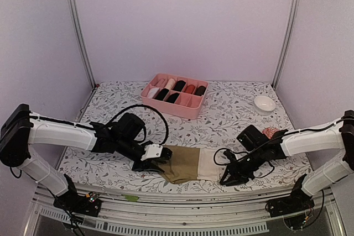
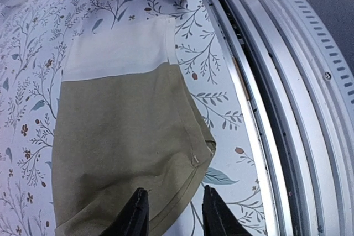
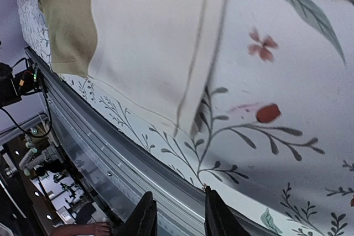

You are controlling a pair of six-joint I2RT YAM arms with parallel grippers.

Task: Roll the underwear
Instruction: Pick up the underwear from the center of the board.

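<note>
Underwear (image 1: 187, 163): lies flat at the near edge of the tabletop (image 1: 221, 120), between the two arms; olive-brown body to the left, cream waistband (image 3: 144, 42) to the right.
Long axis: runs left to right, along the tabletop's near edge.
Left jaws (image 1: 159, 156): stand part-way apart over the olive hem (image 2: 185, 189), the hem's edge lying in the gap; no pinch visible.
Right jaws (image 1: 229, 178): stand apart just short of the waistband's end, with nothing between them.
Nearer arm: about even, each at its own short end.
Coming move, by judgement: calls for a grip at one short end, then a roll along the length toward the other.
Top view: takes in both ends and both arms at once.
Wrist views: give the hem in the left gap and the bare strip before the right jaws, lost from above.
</note>
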